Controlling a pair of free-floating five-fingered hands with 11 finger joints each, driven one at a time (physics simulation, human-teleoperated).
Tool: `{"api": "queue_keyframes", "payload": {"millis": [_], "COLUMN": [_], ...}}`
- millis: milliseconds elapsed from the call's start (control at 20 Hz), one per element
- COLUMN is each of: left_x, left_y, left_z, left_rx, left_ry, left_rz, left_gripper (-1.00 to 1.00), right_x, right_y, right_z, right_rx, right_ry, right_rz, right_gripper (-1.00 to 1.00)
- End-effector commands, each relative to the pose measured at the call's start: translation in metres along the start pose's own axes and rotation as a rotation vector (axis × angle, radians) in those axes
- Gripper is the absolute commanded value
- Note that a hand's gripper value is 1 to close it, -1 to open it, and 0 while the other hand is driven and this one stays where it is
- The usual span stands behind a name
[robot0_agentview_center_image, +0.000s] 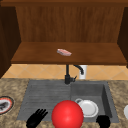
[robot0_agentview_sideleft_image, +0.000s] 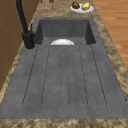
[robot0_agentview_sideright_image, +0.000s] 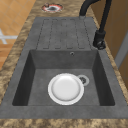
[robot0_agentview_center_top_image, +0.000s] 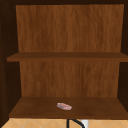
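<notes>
Red ball (robot0_agentview_center_image: 67, 114) at sink's (robot0_agentview_center_image: 47, 93) near edge, between splayed, empty left hand (robot0_agentview_center_image: 36, 118) and curled, empty right hand (robot0_agentview_center_image: 103, 121); white plate (robot0_agentview_center_image: 88, 108) in basin.

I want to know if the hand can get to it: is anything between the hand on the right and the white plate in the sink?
Nothing visible stands between them. The right hand hovers at the sink's front edge, and the white plate lies just behind it in the basin. The red ball sits off to the left, beside that path.
</notes>
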Motion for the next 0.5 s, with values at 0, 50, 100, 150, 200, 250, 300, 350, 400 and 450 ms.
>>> {"api": "queue_keyframes", "payload": {"millis": [0, 50, 100, 150, 200, 250, 300, 350, 400, 450], "left_x": [-0.021, -0.027, -0.032, -0.037, -0.041, -0.044, -0.046, -0.044, -0.039, -0.04], "left_y": [-0.009, -0.011, -0.014, -0.017, -0.019, -0.02, -0.02, -0.019, -0.017, -0.018], "left_z": [0.012, 0.014, 0.018, 0.021, 0.023, 0.024, 0.024, 0.023, 0.021, 0.022], "left_rx": [0.015, 0.014, 0.016, 0.014, 0.008, 0.001, 0.001, 0.001, 0.0, 0.0], "left_ry": [0.0, 0.0, 0.0, 0.0, -0.001, -0.001, -0.001, -0.001, 0.0, 0.0], "left_rz": [-0.003, -0.007, -0.009, -0.008, -0.005, -0.002, -0.002, -0.002, -0.002, -0.001], "left_gripper": [-1.0, -1.0, -1.0, -1.0, -1.0, -1.0, -1.0, -1.0, -1.0, 0.0], "right_x": [0.0, 0.0, 0.0, 0.0, 0.0, 0.0, 0.0, 0.0, 0.0, 0.001], "right_y": [0.0, 0.0, 0.0, 0.0, 0.0, 0.0, 0.0, 0.0, 0.0, 0.0], "right_z": [0.0, 0.0, 0.0, 0.0, 0.0, 0.0, 0.0, 0.0, 0.0, 0.0], "right_rx": [0.0, 0.0, 0.0, 0.0, 0.0, 0.0, 0.0, 0.0, 0.0, 0.0], "right_ry": [0.0, 0.0, 0.0, 0.0, 0.0, 0.0, 0.0, 0.0, 0.0, -0.006], "right_rz": [0.0, 0.0, 0.0, 0.0, 0.0, 0.0, 0.0, 0.0, 0.0, 0.002], "right_gripper": [0.0, 0.0, 0.0, 0.0, 0.0, 0.0, 0.0, 0.0, 0.0, -1.0]}}
